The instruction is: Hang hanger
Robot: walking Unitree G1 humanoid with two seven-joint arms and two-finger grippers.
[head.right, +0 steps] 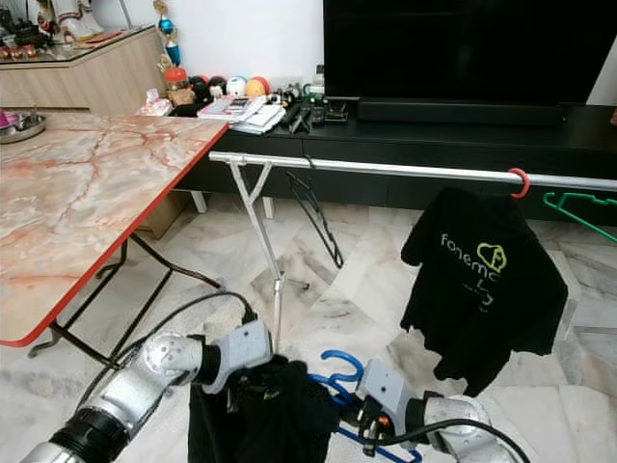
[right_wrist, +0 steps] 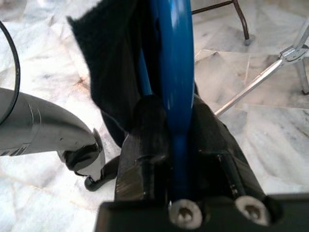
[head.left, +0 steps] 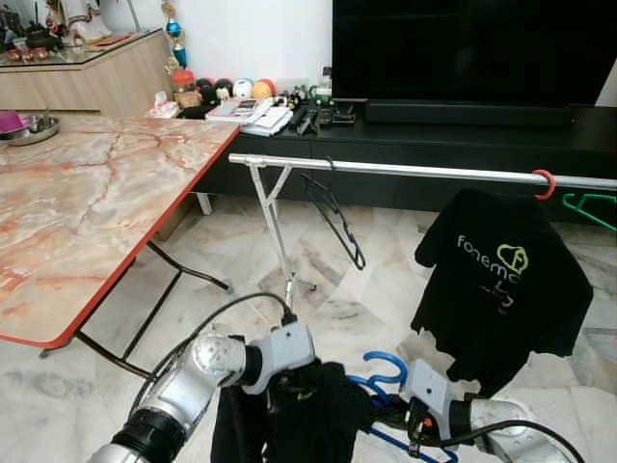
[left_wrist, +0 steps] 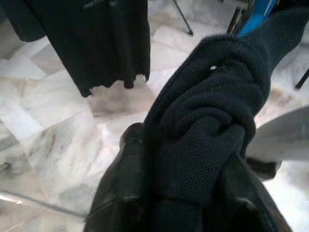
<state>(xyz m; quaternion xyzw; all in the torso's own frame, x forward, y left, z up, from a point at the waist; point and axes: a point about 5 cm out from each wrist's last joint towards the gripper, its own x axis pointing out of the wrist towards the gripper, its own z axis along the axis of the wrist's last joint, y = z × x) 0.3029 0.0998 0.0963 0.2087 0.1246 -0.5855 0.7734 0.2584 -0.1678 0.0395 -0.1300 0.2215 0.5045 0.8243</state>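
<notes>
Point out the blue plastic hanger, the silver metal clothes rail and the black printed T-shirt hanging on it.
blue plastic hanger (head.left: 386,365), left eye view, on its hook.
silver metal clothes rail (head.left: 405,170), left eye view, on the bare bar.
black printed T-shirt (head.left: 482,299), left eye view, on the chest.

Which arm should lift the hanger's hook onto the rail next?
Right, probably. The right gripper is shut on the blue hanger itself, its hook pointing up toward the rail. The left gripper is shut on the black garment only, so it can merely support the cloth.
</notes>
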